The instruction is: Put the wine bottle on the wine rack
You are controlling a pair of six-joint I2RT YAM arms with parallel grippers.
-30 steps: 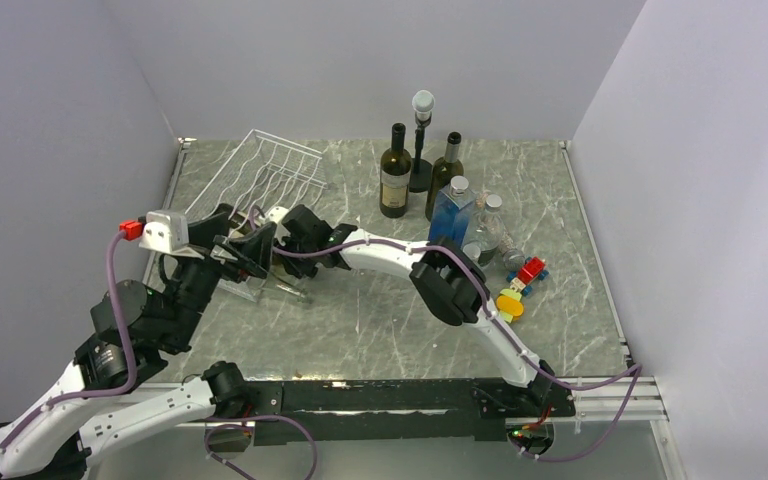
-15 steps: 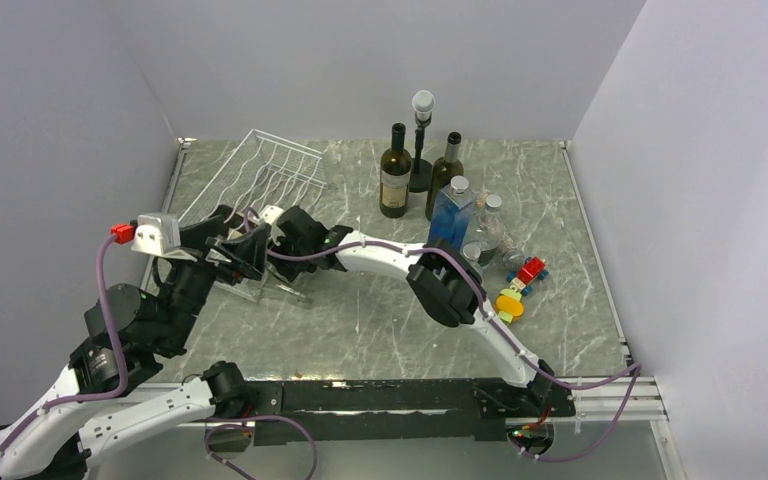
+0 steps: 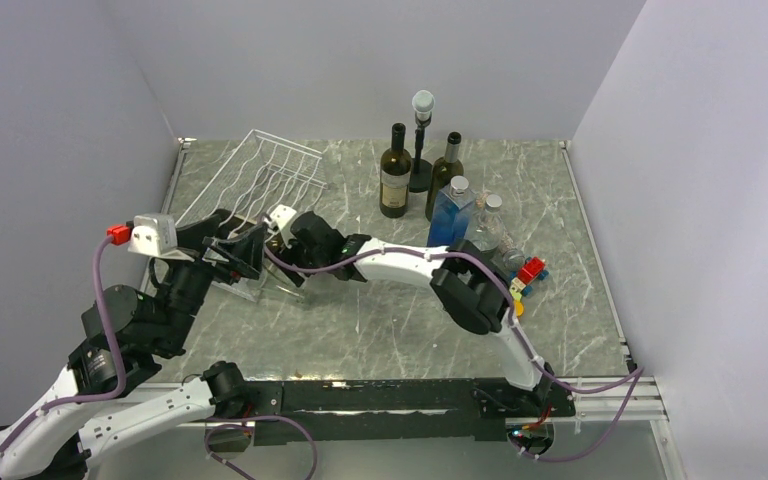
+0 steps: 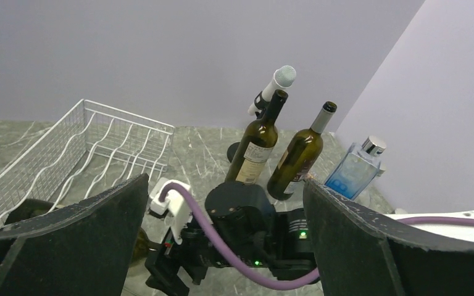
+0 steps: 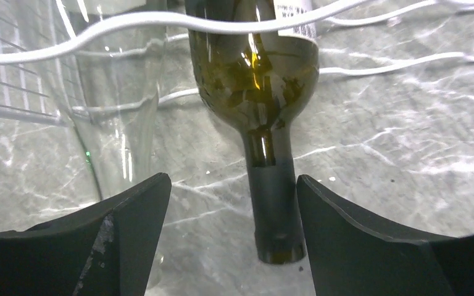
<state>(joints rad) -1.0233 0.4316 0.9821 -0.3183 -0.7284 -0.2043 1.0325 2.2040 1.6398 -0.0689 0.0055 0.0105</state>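
Observation:
The white wire wine rack (image 3: pixel 270 170) stands tilted at the back left of the table. Its wavy wires (image 5: pixel 160 21) cross the top of the right wrist view. A dark green wine bottle (image 5: pixel 256 74) lies on the rack, neck pointing toward the camera. My right gripper (image 5: pixel 231 185) is open. The neck sits between its fingers, close to the right finger (image 5: pixel 358 228), and is not clamped. In the top view both grippers hide most of the bottle. My left gripper (image 4: pixel 225 185) is wide open and holds nothing. It hovers over the right arm's wrist (image 3: pixel 310 240) at the rack's near end.
Two upright dark bottles (image 3: pixel 395 175) (image 3: pixel 446 175), a black stand with a white top (image 3: pixel 421 140), a blue square bottle (image 3: pixel 452 212) and a small clear bottle (image 3: pixel 490 225) stand at the back centre. Toy bricks (image 3: pixel 520 285) lie to the right. A clear glass piece (image 5: pixel 111 92) lies beside the bottle.
My right gripper has opened off the bottle's neck and its arm has shifted slightly right. The left arm has barely moved, still open.

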